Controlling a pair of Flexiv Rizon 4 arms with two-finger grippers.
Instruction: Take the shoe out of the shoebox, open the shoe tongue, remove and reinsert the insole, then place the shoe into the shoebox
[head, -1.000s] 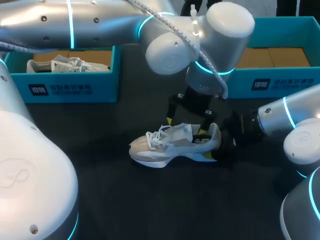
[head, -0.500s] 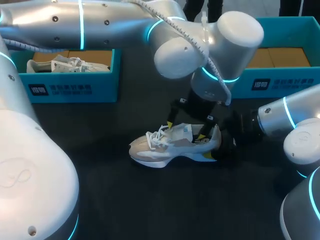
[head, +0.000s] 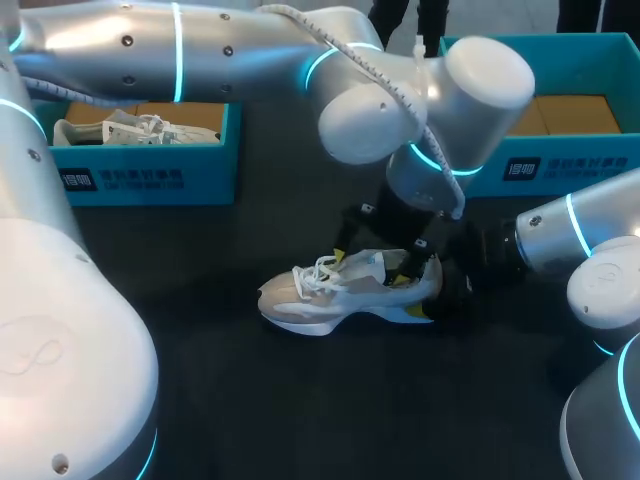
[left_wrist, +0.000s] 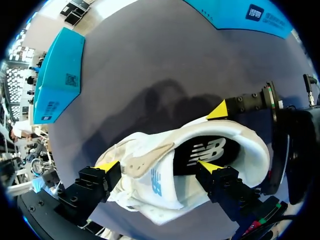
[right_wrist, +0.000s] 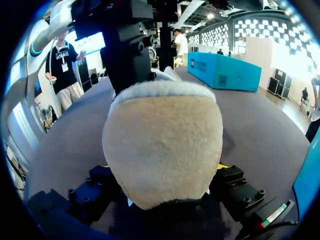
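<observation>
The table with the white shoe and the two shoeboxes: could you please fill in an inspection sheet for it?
Surface: dark table, no damage seen.
Job's things: shoe upright on its sole, out on the table; left shoebox holds a second shoe; right shoebox shows only its cardboard floor.
Clutter: nothing seen.
Grippers: left gripper open above the shoe, one finger by the tongue, the other over the shoe's opening; right gripper shut on the heel.
Cables: white cable runs along the left arm, off the table.
Surroundings: nothing seen reaching over the table.
</observation>
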